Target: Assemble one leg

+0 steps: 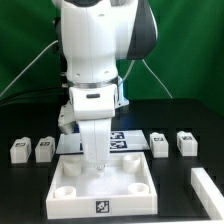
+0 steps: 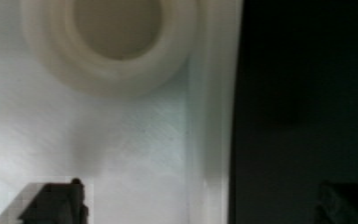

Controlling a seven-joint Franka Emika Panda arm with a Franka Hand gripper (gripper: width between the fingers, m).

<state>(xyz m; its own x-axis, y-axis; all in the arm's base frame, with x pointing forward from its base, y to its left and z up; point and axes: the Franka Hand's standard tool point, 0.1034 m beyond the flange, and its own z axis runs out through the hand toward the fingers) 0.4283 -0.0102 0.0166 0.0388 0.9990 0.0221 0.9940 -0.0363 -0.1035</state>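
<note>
Four legs lie on the black table in the exterior view: two at its left (image 1: 18, 150) (image 1: 44, 149) and two at its right (image 1: 159, 144) (image 1: 186, 142). All are small white blocks with tags, and none is held. My gripper (image 1: 97, 163) hangs low over the back part of the large white square plate (image 1: 105, 197). In the wrist view the gripper (image 2: 197, 205) is open, with dark fingertips (image 2: 51, 203) far apart. One is over the plate (image 2: 87, 130) and the other over the dark table beside the plate's edge. A round socket (image 2: 114, 35) shows ahead. No leg is in the wrist view.
The marker board (image 1: 125, 141) lies just behind the plate. A long white bar (image 1: 206, 187) lies at the exterior view's right front. The arm's white body hides the table's back middle. A green backdrop stands behind.
</note>
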